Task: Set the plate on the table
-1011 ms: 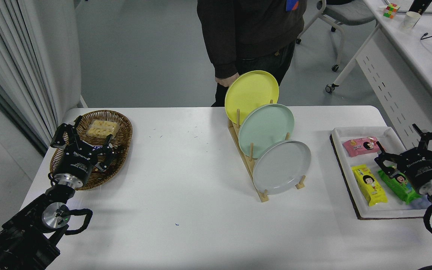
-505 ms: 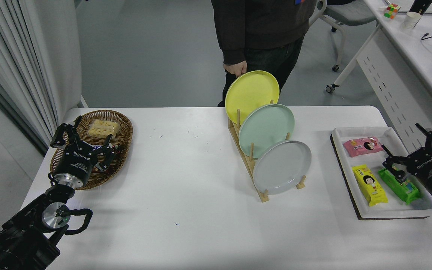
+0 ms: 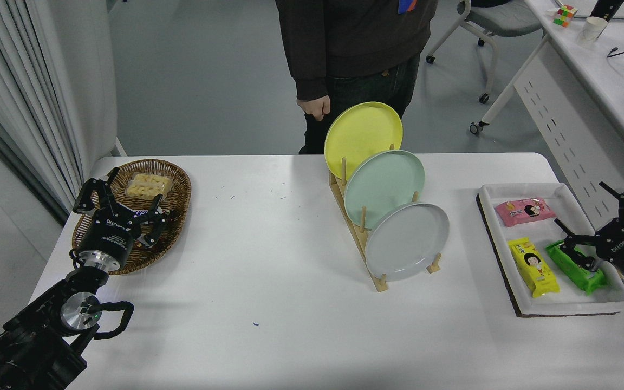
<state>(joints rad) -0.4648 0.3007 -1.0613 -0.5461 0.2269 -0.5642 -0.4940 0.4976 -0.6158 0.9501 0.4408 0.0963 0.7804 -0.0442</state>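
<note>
While the right gripper (image 3: 607, 214) is sliding back toward the right edge with fingers spread and empty, the plate (image 3: 407, 241) is sitting in the wooden rack (image 3: 356, 234), well left of it; no approach yet, left gripper (image 3: 119, 197) parked open.

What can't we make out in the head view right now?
- Wooden rack: most of it is hidden behind the three plates.
- Yellow plate: lower part covered by the mint-green plate, which is itself overlapped by the grey plate.
- Person: cut off above the chest by the top edge.
- Right gripper: its arm is cut by the right edge.
- Snack packs in the white tray: print too small to read.
</note>
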